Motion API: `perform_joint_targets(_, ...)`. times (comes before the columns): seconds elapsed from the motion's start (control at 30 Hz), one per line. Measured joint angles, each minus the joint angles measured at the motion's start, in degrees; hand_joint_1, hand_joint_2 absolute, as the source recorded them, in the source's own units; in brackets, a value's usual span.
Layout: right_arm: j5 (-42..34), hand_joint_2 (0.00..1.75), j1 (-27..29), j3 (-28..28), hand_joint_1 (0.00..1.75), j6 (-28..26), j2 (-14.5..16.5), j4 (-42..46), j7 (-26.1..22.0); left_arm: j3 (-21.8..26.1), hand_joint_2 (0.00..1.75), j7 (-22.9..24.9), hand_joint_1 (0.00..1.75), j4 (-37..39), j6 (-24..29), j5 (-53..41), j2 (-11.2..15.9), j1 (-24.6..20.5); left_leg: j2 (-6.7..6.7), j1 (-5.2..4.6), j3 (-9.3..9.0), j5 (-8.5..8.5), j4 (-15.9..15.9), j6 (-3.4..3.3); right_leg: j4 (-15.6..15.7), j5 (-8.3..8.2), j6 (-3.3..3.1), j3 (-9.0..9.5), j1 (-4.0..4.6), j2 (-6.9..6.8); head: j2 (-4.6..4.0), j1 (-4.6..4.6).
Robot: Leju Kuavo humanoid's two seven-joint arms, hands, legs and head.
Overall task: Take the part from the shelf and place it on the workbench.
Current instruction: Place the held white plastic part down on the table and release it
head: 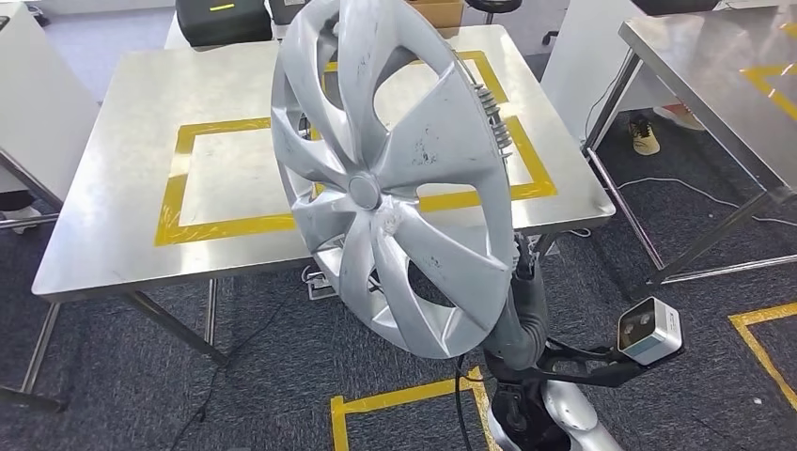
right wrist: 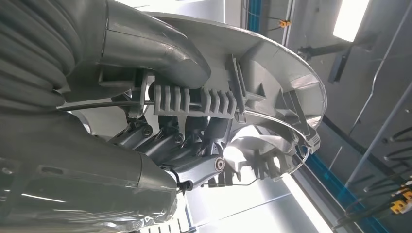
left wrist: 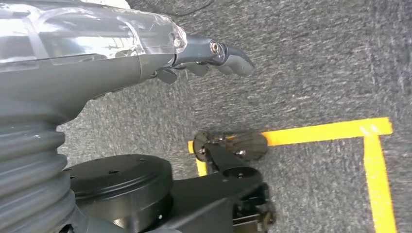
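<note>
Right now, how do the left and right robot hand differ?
1. The right robot hand grips the silver wheel cover at its rim; the left robot hand holds nothing.
2. The right robot hand is raised in front of the steel workbench, holding the wheel cover upright on edge; the left robot hand hangs over grey carpet with yellow tape.
Shared: both have dark grey fingers and a ribbed grey cover.

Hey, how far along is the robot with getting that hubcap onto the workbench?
Done: the silver hubcap is off the shelf and the robot faces the steel workbench. In hand: the right robot hand grips the hubcap's rim from behind, holding it upright in front of the bench; the left robot hand hangs over the carpet, holding nothing. Left: lower the hubcap onto the bench, likely inside the yellow tape outline, and release.
</note>
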State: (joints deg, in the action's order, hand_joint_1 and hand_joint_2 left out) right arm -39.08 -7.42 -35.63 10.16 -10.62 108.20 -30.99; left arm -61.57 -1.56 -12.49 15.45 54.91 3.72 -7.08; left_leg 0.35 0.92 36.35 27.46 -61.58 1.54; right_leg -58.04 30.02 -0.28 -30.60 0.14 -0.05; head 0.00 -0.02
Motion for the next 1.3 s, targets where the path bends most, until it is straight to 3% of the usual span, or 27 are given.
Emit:
perform_joint_targets(0.17,-0.13,1.75,-0.24,-0.01,1.75,0.21,0.15,-0.29,-0.3,0.0,1.75,0.14,0.0,0.01,-0.07,0.16,0.19,0.07,-0.1,-0.03,-0.88,0.66,1.24,-1.69,-1.51,1.54,1.33,-0.44,-0.1,0.01,0.0,0.16)
perform_joint_targets(0.23,-0.2,1.75,-0.14,0.02,1.75,0.47,0.25,-0.53,-0.83,0.0,1.75,0.18,0.0,0.01,-0.33,0.14,0.2,0.04,-0.07,0.1,-1.36,0.97,1.36,-2.24,-6.89,4.04,1.98,-3.05,-0.21,0.03,0.0,0.68)
perform_joint_targets(0.3,-0.08,1.75,0.15,0.04,1.75,0.73,0.33,-0.87,-1.23,0.0,1.75,0.25,0.0,0.01,-0.57,0.04,0.17,0.07,-0.02,0.09,-1.86,1.44,1.35,-2.48,-14.12,6.25,2.3,-7.26,-0.32,0.03,0.0,1.28)
perform_joint_targets(0.33,-0.03,1.75,0.35,0.04,1.75,0.78,0.34,-1.03,-1.29,0.0,1.75,0.3,0.0,0.01,-0.69,-0.05,0.17,0.09,-0.03,0.08,-2.17,1.71,1.34,-2.48,-15.84,6.02,2.29,-8.62,-0.33,0.03,0.0,1.56)
perform_joint_targets(0.37,0.0,1.75,0.55,0.05,1.75,0.81,0.34,-1.19,-1.31,0.0,1.75,0.33,0.0,0.01,-0.78,-0.2,0.17,0.1,-0.08,0.07,-2.57,2.0,1.34,-2.44,-15.87,4.76,2.18,-9.25,-0.33,0.03,0.0,1.85)
perform_joint_targets(0.43,0.01,1.75,0.85,0.09,1.75,0.81,0.34,-1.38,-1.33,-0.01,1.75,0.3,0.0,-0.01,-0.9,-0.5,0.13,0.09,-0.23,0.05,-3.44,2.59,1.39,-2.23,-9.57,-0.24,1.54,-7.4,-0.23,0.05,0.0,2.41)
perform_joint_targets(0.5,0.02,1.75,1.01,0.2,1.75,0.82,0.35,-1.41,-1.39,-0.02,1.75,-0.01,0.0,-0.02,-0.91,-0.72,-0.02,-0.01,-0.35,-0.05,-3.96,3.08,1.48,-1.83,-3.17,-3.06,0.7,-4.86,0.1,0.06,0.0,2.72)
perform_joint_targets(0.63,0.02,1.75,1.29,0.55,1.75,0.86,0.4,-1.38,-1.46,-0.03,1.75,-0.57,0.0,-0.09,-0.94,-0.96,-0.27,-0.1,-0.31,0.02,-4.31,3.49,1.9,-0.6,-0.36,-2.69,-0.21,-3.5,0.36,0.03,0.0,2.87)
perform_joint_targets(0.7,0.02,1.75,1.4,0.65,1.75,0.85,0.56,-1.38,-1.49,-0.04,1.75,-0.59,0.0,-0.1,-0.98,-1.05,-0.31,-0.15,-0.31,0.0,-3.4,4.92,-0.37,-0.14,0.6,-2.81,-0.65,-2.67,0.06,-0.08,0.0,2.55)
perform_joint_targets(0.8,0.01,1.75,1.48,0.87,1.75,0.81,0.94,-1.41,-1.56,-0.04,1.75,-0.15,0.0,-0.09,-1.1,-1.13,-0.31,-0.04,-0.41,0.1,2.4,8.8,-10.27,0.32,0.94,-2.38,-1.13,-1.92,-0.07,-0.15,0.0,1.59)
perform_joint_targets(0.83,0.01,1.75,1.53,0.91,1.75,0.8,1.01,-1.45,-1.57,-0.04,1.75,0.06,0.0,-0.08,-1.13,-1.13,-0.31,0.04,-0.42,0.12,4.08,8.87,-12.41,0.44,0.92,-2.11,-1.16,-1.69,-0.07,-0.11,0.0,1.33)
perform_joint_targets(0.87,0.0,1.75,1.6,0.94,1.75,0.79,1.04,-1.5,-1.57,-0.04,1.75,0.26,0.0,-0.08,-1.16,-1.13,-0.31,0.09,-0.4,0.12,4.87,7.81,-12.67,0.5,0.88,-1.81,-1.1,-1.36,-0.07,-0.04,0.0,1.11)
perform_joint_targets(0.9,0.0,1.75,1.67,0.96,1.75,0.76,1.08,-1.54,-1.57,-0.04,1.75,0.44,0.0,-0.08,-1.21,-1.14,-0.31,0.13,-0.37,0.13,4.51,5.62,-10.76,0.5,0.82,-1.43,-0.98,-0.92,-0.09,0.04,0.0,0.87)
perform_joint_targets(0.97,0.0,1.75,1.77,1.02,1.75,0.67,1.16,-1.59,-1.57,-0.04,1.75,0.82,0.0,-0.08,-1.36,-1.19,-0.31,0.13,-0.2,0.06,1.94,0.96,-4.0,0.33,0.55,-0.46,-0.5,-0.01,-0.02,0.14,0.0,0.24)
perform_joint_targets(1.0,0.0,1.75,1.78,1.08,1.75,0.59,1.2,-1.57,-1.57,-0.04,1.75,0.96,0.0,-0.08,-1.43,-1.24,-0.32,0.11,-0.11,0.01,0.69,-0.11,-1.18,0.06,0.31,0.01,-0.16,0.25,0.06,0.19,0.0,-0.08)
perform_joint_targets(1.03,0.01,1.75,1.81,1.17,1.75,0.52,1.23,-1.56,-1.57,-0.04,1.75,1.07,0.0,-0.08,-1.48,-1.29,-0.34,0.11,-0.06,-0.07,-0.03,-0.31,0.4,-0.25,0.15,0.35,0.17,0.37,0.14,0.21,0.0,-0.24)
perform_joint_targets(1.17,0.01,1.75,2.1,1.44,1.75,0.27,1.22,-1.51,-1.57,-0.04,1.75,1.25,0.0,-0.08,-1.54,-1.43,-0.39,0.16,-0.28,-0.06,-0.74,0.66,1.17,-1.54,-0.43,1.49,1.19,0.42,0.01,0.15,0.0,0.05)
perform_joint_targets(1.23,0.02,1.75,2.15,1.48,1.75,0.2,1.22,-1.42,-1.57,-0.04,1.75,1.11,0.0,-0.1,-1.54,-1.49,-0.44,0.1,-0.25,0.13,-1.35,1.05,1.33,-2.15,-4.89,3.71,1.85,-1.59,-0.15,0.11,0.0,0.5)
perform_joint_targets(1.3,0.02,1.75,2.21,1.48,1.75,0.16,1.22,-1.4,-1.57,-0.04,1.75,0.97,0.0,-0.1,-1.55,-1.51,-0.48,0.11,-0.12,0.1,-1.94,1.62,1.32,-2.49,-12.79,6.37,2.34,-6.01,-0.26,0.11,0.0,1.13)
